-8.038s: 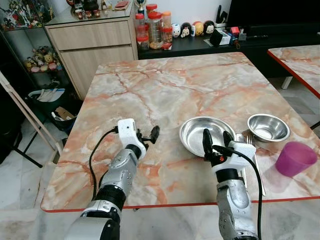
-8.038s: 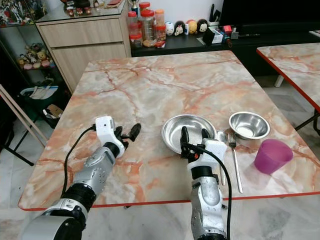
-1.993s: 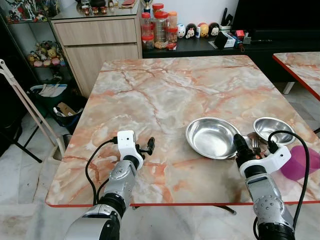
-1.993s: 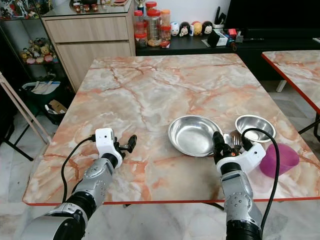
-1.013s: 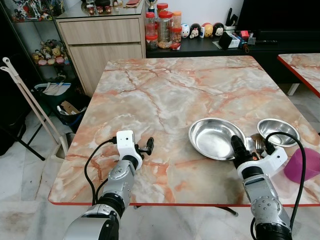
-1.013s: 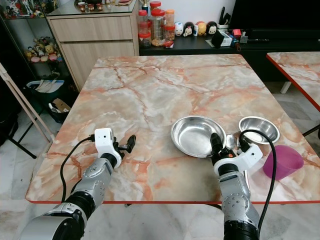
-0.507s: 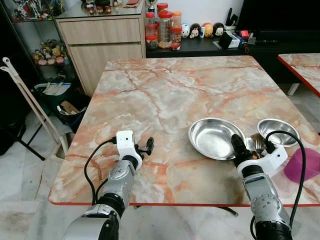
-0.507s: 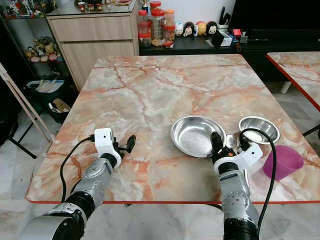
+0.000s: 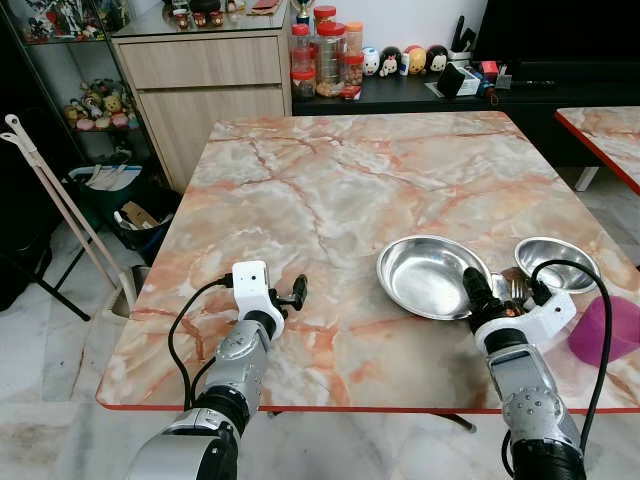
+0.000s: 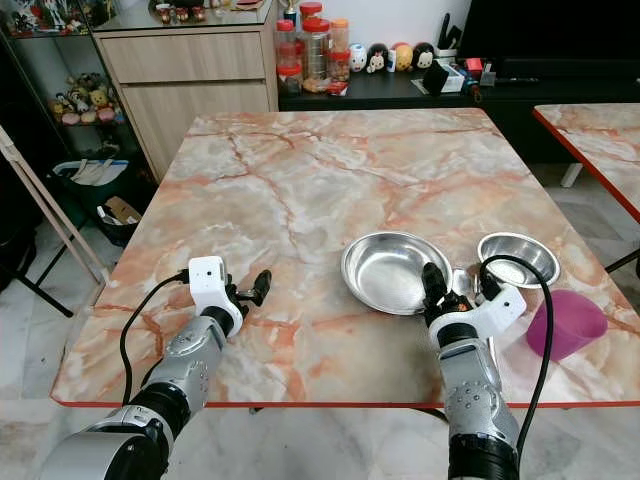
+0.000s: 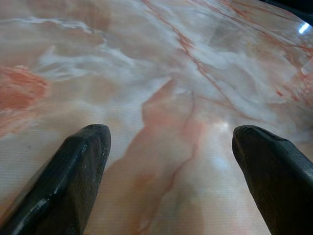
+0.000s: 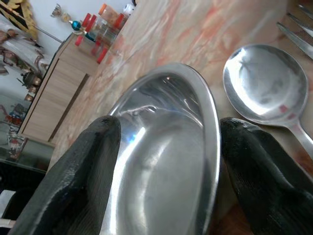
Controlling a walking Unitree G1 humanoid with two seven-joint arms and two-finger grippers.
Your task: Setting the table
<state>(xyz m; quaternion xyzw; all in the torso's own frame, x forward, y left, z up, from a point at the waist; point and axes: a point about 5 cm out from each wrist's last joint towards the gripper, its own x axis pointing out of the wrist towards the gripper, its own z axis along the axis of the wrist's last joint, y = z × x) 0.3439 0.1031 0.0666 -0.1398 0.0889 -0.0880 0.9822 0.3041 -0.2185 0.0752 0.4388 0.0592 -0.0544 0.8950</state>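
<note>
Straddling the near rim of the steel plate (image 9: 430, 275), the right claw (image 9: 497, 295) has its two black fingers spread wide: one fingertip (image 12: 85, 161) sits over the plate's hollow, the other (image 12: 254, 156) on the outer side, toward the spoon (image 12: 266, 85). Nothing is clamped yet; whether either finger touches the rim I cannot tell. From the claw the plate lies straight ahead at about 11 o'clock, and the rim runs between the fingers, so closing looks likely to pinch that edge. The spoon lies just beside the plate at its 3 o'clock, bowl toward the far end and handle running back toward the robot; a fork (image 9: 517, 292) sits alongside it, mostly hidden behind the wrist. The smaller steel bowl (image 9: 556, 263) stands at 2 o'clock from the claw, and the purple cup (image 9: 604, 330) lies at 3 o'clock near the surface (image 9: 340, 190) edge. The right arm is plainly the nearer one to all of these. The left claw (image 9: 297, 290) hovers well apart at 9 o'clock from the plate, its fingers (image 11: 73, 171) wide over bare marble, holding nothing. By count: one plate, one bowl, one cup, one spoon, one fork.
</note>
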